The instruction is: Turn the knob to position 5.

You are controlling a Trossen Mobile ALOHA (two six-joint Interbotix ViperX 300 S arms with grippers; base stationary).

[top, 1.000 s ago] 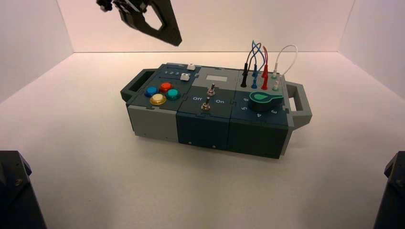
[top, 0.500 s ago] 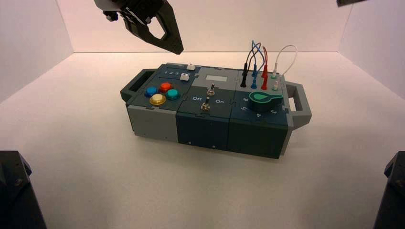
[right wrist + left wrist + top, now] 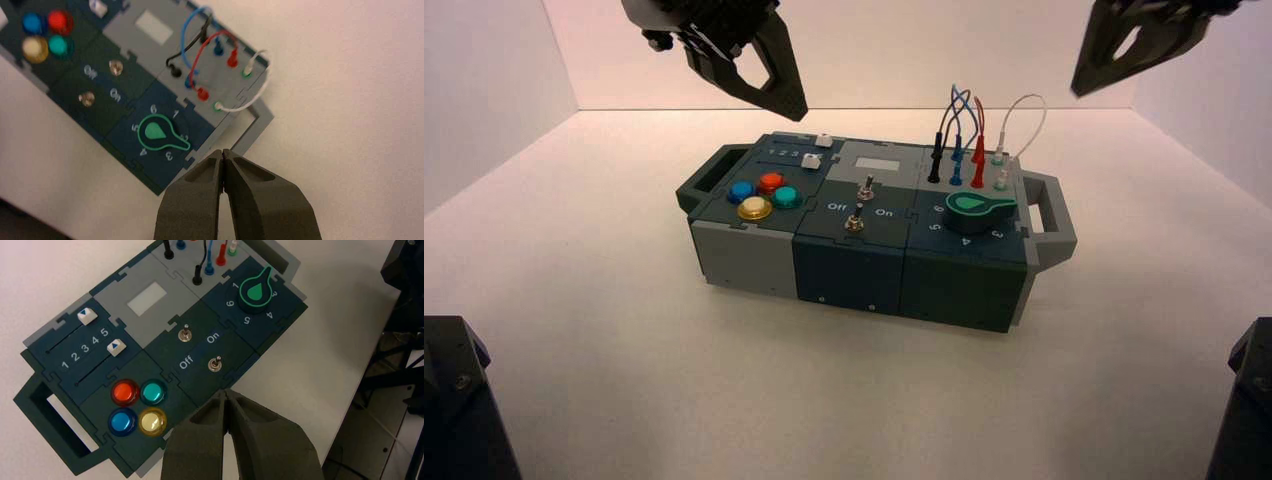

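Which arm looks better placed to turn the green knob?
The right, I'd say: the knob sits on the box's right part, nearer the right arm. The left arm hangs over beyond the coloured buttons.

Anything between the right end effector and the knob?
Nothing visible blocks the right end effector, shut above the box's far right side, from the green knob. The upright wires rise just behind the knob, so a low approach from there might snag them.

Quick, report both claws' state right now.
Left claw: closed, holding nothing, raised above the box's left side.
Right claw: closed, holding nothing, raised beyond the box's right side.
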